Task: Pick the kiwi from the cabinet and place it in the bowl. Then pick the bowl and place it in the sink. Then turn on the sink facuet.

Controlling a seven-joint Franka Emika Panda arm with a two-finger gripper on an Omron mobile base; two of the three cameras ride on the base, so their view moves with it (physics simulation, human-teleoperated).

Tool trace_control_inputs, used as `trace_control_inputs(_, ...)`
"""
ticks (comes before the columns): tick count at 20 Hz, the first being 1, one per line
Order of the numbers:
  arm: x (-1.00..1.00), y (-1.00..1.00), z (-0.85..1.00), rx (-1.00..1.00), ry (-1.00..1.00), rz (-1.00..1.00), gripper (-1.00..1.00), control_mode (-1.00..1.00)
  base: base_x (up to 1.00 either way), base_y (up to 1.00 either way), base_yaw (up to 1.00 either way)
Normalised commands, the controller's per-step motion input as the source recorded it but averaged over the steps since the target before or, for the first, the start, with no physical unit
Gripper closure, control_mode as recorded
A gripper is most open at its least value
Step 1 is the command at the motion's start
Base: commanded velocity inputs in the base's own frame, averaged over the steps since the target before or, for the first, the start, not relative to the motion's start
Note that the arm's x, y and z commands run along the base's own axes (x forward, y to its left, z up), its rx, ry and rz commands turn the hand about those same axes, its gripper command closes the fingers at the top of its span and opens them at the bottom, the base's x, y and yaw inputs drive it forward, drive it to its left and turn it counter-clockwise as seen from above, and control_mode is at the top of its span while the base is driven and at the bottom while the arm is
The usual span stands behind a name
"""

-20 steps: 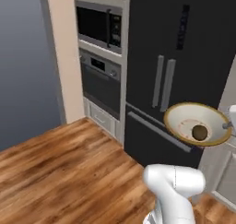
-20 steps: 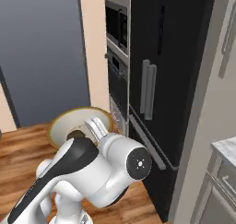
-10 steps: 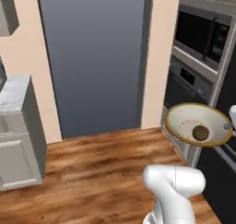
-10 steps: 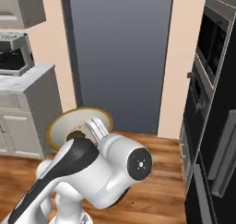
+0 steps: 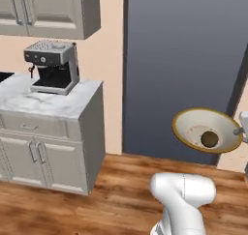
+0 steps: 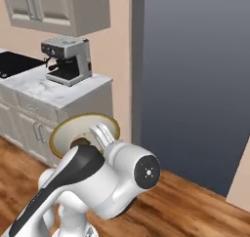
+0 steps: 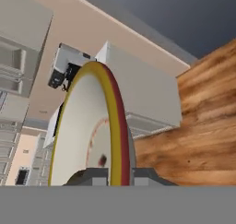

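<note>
Evidently the first stage is finished: the kiwi lies inside the bowl, a small dark oval on the cream floor, low and right of centre in the left base view. The gripper has its jaws pinched narrow on the bowl's gold rim at the bottom middle of the hand view, so the bowl is held up in the air, tipped with its open face toward the left base camera. In the right base view the bowl shows at the left, just above the arm's dark forearm. Beyond it, wooden floor runs to a marble counter with a coffee machine in the upper left, and a grey doorway. Setting the bowl in the sink and turning on the faucet remain.
</note>
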Motion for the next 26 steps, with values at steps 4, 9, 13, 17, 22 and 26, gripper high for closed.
trace_control_inputs(4, 0.0, 0.0, 0.0, 0.0, 0.0, 0.0, 1.0, 1.0, 1.0, 0.0, 0.69)
trace_control_inputs(9, 0.0, 0.0, 0.0, 0.0, 0.0, 0.0, 1.0, 1.0, 0.75, 0.23, 0.71)
trace_control_inputs(13, 0.0, 0.0, 0.0, 0.0, 0.0, 0.0, 1.0, 1.0, 0.35, 0.81, 0.64)
trace_control_inputs(17, 0.0, 0.0, 0.0, 0.0, 0.0, 0.0, 1.0, 1.0, 0.44, 0.98, 0.57)
trace_control_inputs(22, 0.0, 0.0, 0.0, 0.0, 0.0, 0.0, 1.0, 1.0, 1.0, 0.27, 0.29)
trace_control_inputs(26, 0.0, 0.0, 0.0, 0.0, 0.0, 0.0, 1.0, 1.0, 1.0, -0.01, 0.15)
